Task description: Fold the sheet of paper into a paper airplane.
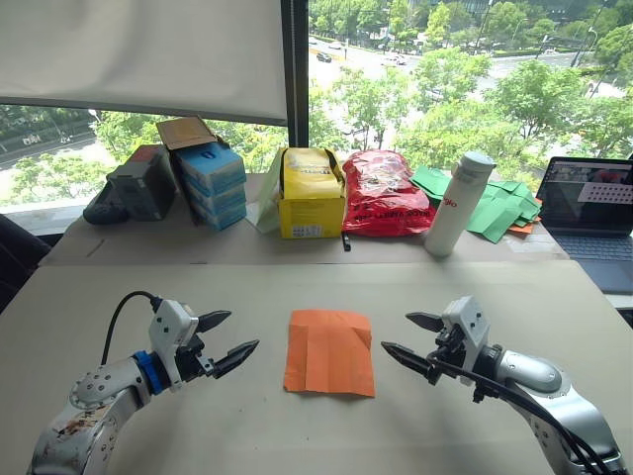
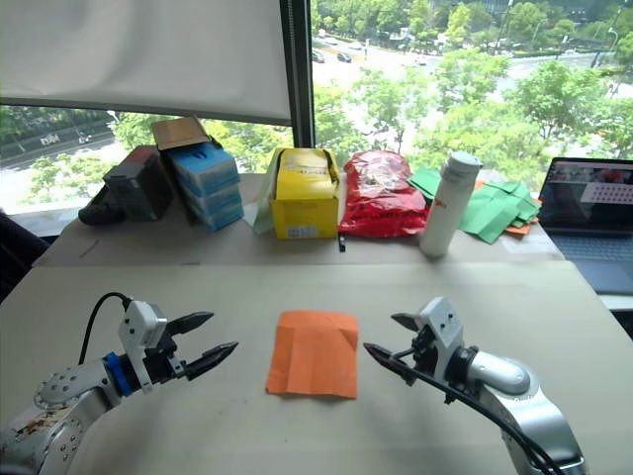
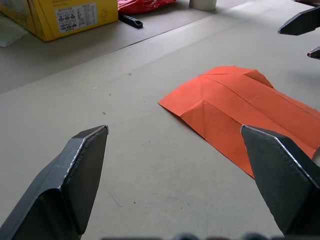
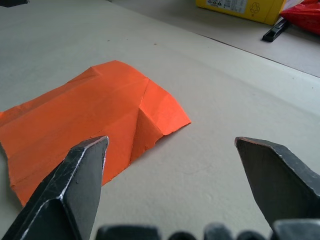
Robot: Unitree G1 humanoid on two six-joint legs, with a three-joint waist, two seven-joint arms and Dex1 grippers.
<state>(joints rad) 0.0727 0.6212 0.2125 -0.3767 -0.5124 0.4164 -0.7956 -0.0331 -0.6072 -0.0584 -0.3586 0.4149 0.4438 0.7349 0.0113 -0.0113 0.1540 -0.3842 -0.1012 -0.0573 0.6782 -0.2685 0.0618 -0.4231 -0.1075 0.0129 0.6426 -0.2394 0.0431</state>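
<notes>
Orange sheet of paper (image 1: 330, 352) lies creased on the table (image 1: 297, 287), between the left gripper (image 1: 229, 339) and right gripper (image 1: 409, 336), both spread open. Thin, light, floppy: pinch a raised edge.

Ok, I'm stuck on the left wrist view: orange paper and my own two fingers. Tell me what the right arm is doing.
Observer: The right claw is open, off the right edge of the sheet of paper, not touching it.
Operator: Give me the left one from above.
Observer: The left claw is open too, off the sheet's left edge, so the two face each other across it.
Operator: Tell me what stands past the yellow box.
Observer: To the right of the yellow box lie a red bag, a white bottle standing upright, and green paper pieces beside a laptop.
</notes>
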